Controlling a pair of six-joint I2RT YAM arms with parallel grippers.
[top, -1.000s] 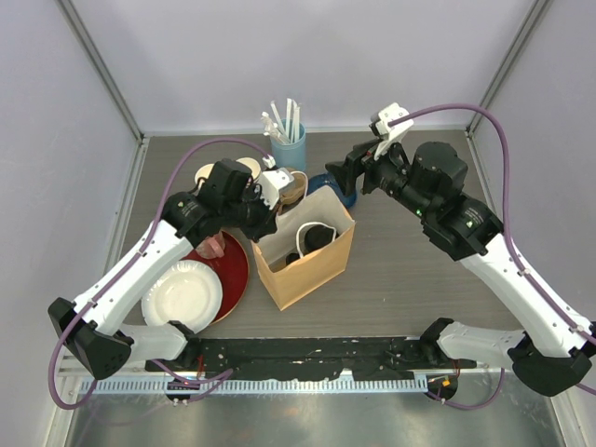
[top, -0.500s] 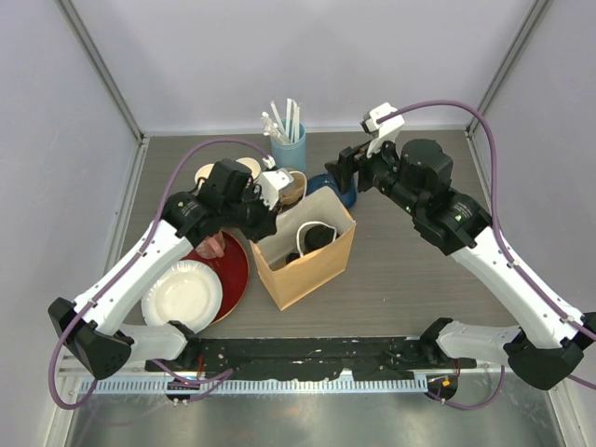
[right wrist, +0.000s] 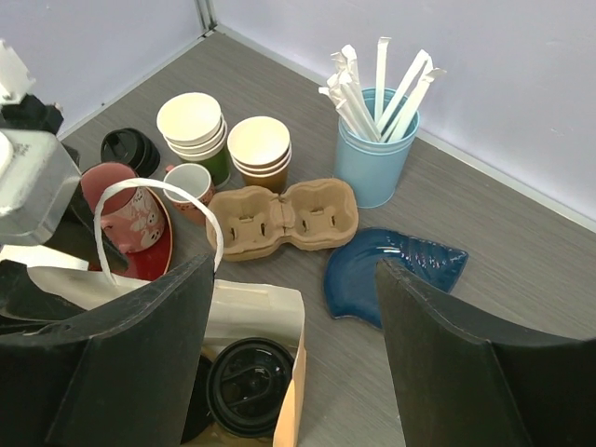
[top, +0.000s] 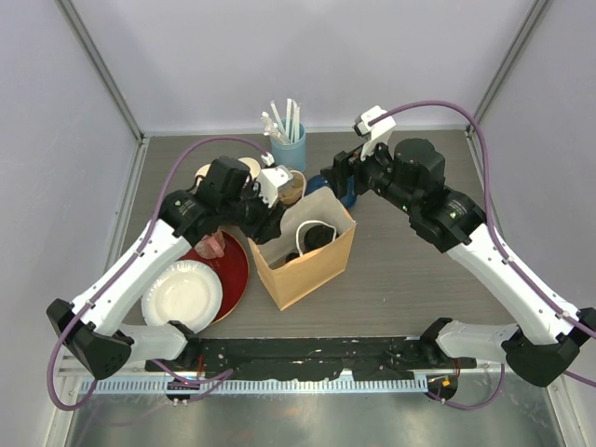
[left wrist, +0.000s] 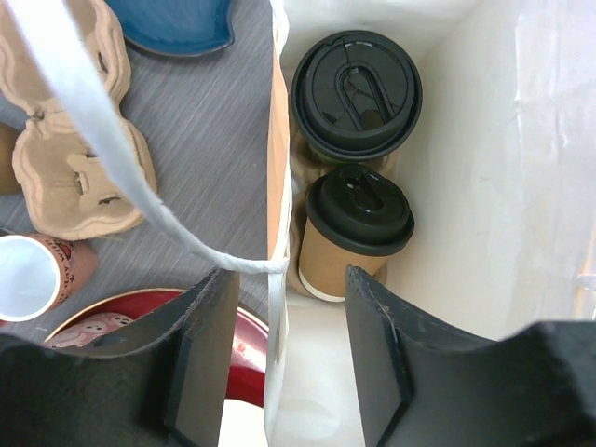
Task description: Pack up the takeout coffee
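My left fingers (left wrist: 200,363) are spread and empty, astride the bag (left wrist: 466,186) wall. The brown cup (left wrist: 358,228) and, beyond it, the green cup (left wrist: 356,93) stand upright inside, just ahead. My right fingers (right wrist: 140,363), also spread, hover farther off. I'd lift straight up.
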